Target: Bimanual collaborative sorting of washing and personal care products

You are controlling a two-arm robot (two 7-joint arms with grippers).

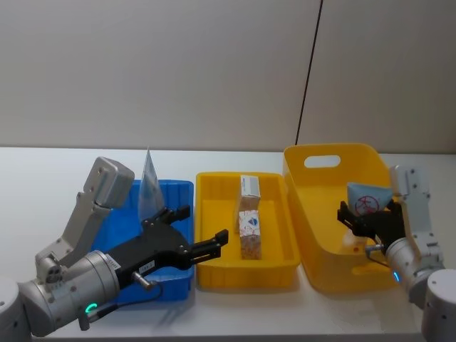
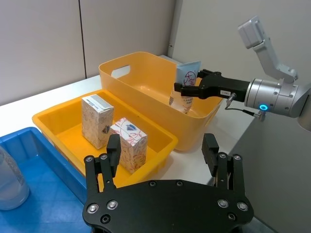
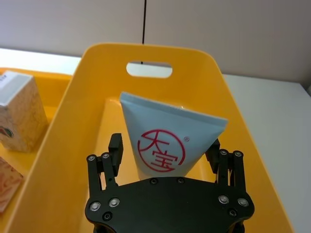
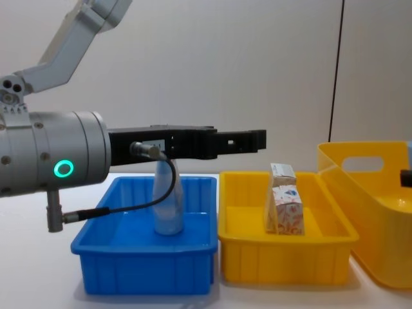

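Pale-blue tube [image 1: 370, 199] stands crimp-up inside the tall yellow bin [image 1: 324, 149], at three o'clock from the shallow yellow tray [image 1: 246, 279]. My right gripper [image 1: 365, 217] sits around it with fingers spread. My left gripper [image 1: 201, 224] hangs released at nine o'clock of that tray, over the lip of the blue bin [image 1: 171, 288], where a second tube [image 1: 149, 187] stands. In the tray the cream carton [image 1: 249, 191] is at twelve o'clock of the white carton [image 1: 250, 239], just beside it.

From my left wrist, my fingers [image 2: 113, 148] are wide apart with nothing between them. Both cartons are upright, and farther off my right gripper brackets the tube inside the tall bin.

From my right wrist, one finger [image 3: 115, 148] shows a sliver of yellow between itself and the tube, while the other meets the tube's edge. I judge I am not yet clamped and that the step is taking hold. I should centre first so both pads land together, then close softly, since the tube looks squashy. After that I should lift straight up past the bin wall before carrying anything toward nine o'clock.

From my chest, my left gripper reaches toward three o'clock above the second tube and is well placed to receive.
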